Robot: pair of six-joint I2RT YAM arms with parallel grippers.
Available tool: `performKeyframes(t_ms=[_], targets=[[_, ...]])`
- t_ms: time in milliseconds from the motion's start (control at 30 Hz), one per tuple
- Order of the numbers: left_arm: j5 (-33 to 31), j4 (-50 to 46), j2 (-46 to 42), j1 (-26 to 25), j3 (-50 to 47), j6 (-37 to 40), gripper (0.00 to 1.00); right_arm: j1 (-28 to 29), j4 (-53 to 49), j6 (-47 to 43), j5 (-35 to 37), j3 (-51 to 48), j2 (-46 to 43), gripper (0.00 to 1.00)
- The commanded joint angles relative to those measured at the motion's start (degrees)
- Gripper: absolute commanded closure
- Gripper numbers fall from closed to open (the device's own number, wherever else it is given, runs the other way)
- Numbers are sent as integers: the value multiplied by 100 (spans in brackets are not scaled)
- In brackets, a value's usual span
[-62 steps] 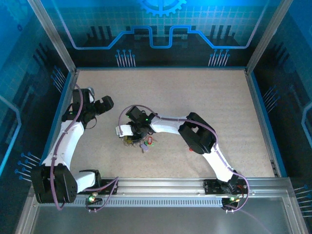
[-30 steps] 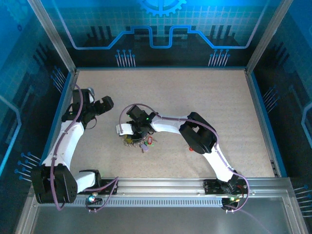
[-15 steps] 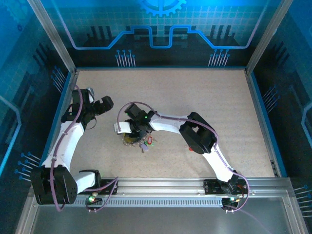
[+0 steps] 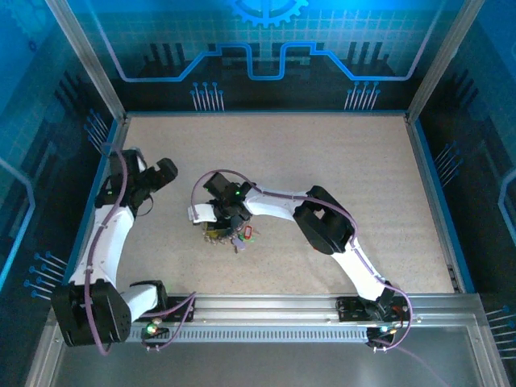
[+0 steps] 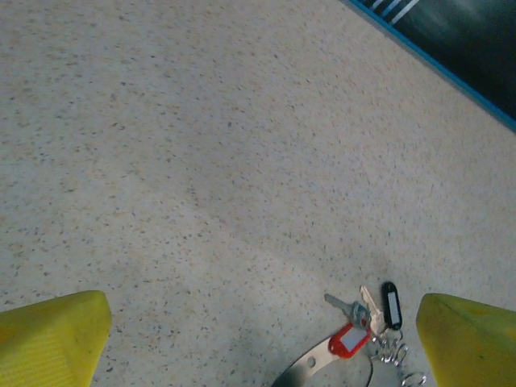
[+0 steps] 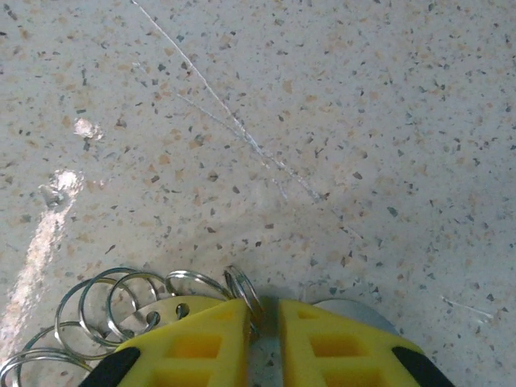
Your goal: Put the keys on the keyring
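The keys (image 5: pixel 355 310) lie in a small cluster on the speckled table, with a red tag (image 5: pixel 348 340), a black tag (image 5: pixel 391 305) and a chain of small silver rings (image 6: pixel 121 298). From above the cluster (image 4: pixel 234 236) sits just under my right gripper (image 4: pixel 224 223). In the right wrist view my right gripper (image 6: pixel 264 322) is down at the table, its yellow fingers a narrow gap apart. One silver ring (image 6: pixel 242 289) leans on the left finger's inner edge. The keyring is in plain view in the cluster. My left gripper (image 4: pixel 167 171) hovers wide open (image 5: pixel 262 322), left of the keys.
A flat metal strip with a hole (image 5: pixel 310 367) pokes out from under the red tag. A blue rim (image 5: pixel 451 76) and glass walls border the table (image 4: pixel 322 161). The right arm's elbow (image 4: pixel 322 226) sits to the right of the cluster.
My right gripper's fingers have closed slightly over the rings. The left arm has drawn back a little toward the left wall, still wide open.
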Motion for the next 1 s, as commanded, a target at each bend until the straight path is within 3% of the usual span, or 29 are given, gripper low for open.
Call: performKeyframes(t_ms=[0, 400, 867, 967], targets=[[384, -25, -364, 208, -268, -433, 1, -58, -353, -48, -209, 173, 137, 80], [771, -403, -806, 226, -671, -521, 1, -68, -971, -258, -355, 531, 390, 82], [1124, -486, -1035, 226, -789, -430, 1, -107, -324, -200, -419, 75, -19, 100], [1524, -319, -1071, 226, -770, -161, 1, -131, 109, -154, -416, -291, -299, 100]])
